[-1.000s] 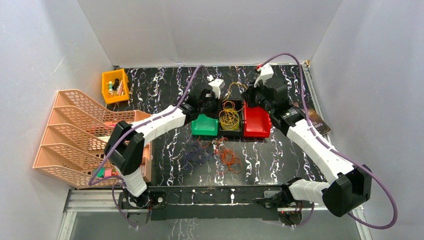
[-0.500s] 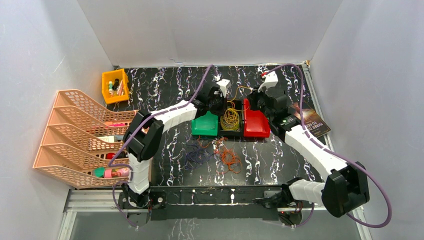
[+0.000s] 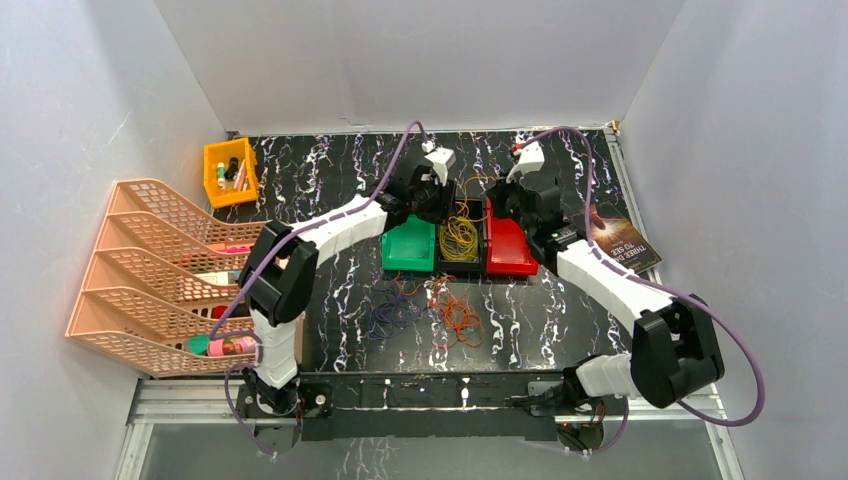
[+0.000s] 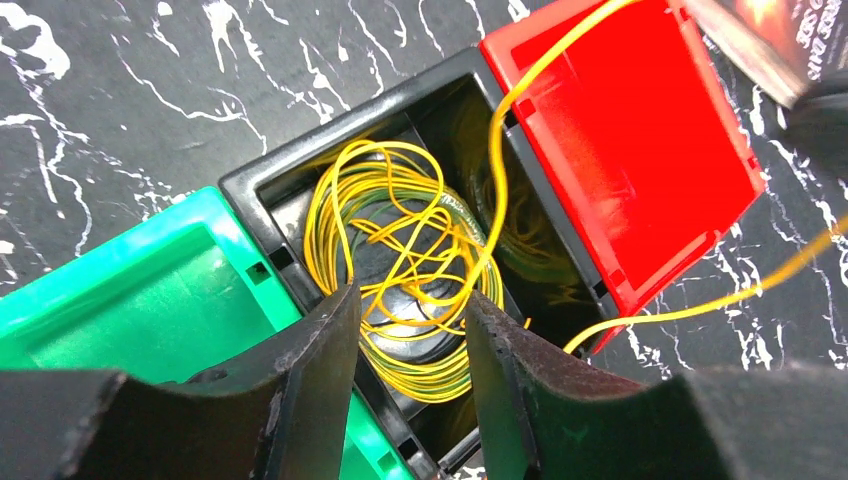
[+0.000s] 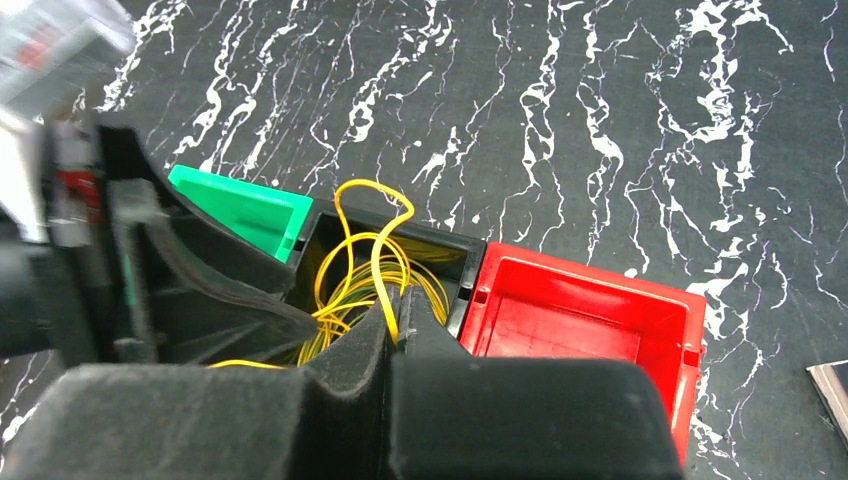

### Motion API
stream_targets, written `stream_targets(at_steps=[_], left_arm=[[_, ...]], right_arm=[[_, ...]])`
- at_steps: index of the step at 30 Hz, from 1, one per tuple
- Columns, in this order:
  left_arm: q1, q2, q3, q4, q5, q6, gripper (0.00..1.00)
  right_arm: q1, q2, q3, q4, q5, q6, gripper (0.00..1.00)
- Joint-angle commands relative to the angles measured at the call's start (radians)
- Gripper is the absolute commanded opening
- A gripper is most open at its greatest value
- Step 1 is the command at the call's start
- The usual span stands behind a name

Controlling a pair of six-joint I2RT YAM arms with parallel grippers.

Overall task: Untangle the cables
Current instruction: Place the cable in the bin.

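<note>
Over black bin (image 4: 250,185), left jaws parted, right jaws pinching yellow cable (image 5: 374,262), book (image 3: 622,238) title unreadable.

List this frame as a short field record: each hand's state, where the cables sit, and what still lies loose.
left hand: open, above the black bin
right hand: shut on a strand of the yellow cables
yellow cables: coiled in the black bin, between the green bin and the red bin
loose on table: dark cables and orange cables, side by side, nearer the arms than the bins
status: sorting unfinished
</note>
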Motion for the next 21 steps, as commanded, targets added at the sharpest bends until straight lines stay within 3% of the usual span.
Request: stream_targets(at_steps=[1, 16, 21], left_arm=[[0.007, -0.132, 0.019, -0.025, -0.018, 0.023, 0.43], [0.047, -0.462, -0.264, -0.129, -0.189, 0.107, 0.50], [0.052, -0.632, -0.378, -0.155, -0.265, 0.096, 0.52]], right_arm=[[-0.006, 0.023, -0.005, 0.095, -0.007, 0.008, 0.00], [-0.006, 0.131, 0.011, 0.166, -0.069, 0.002, 0.00], [0.000, 0.154, -0.005, 0.221, -0.101, -0.088, 0.00]])
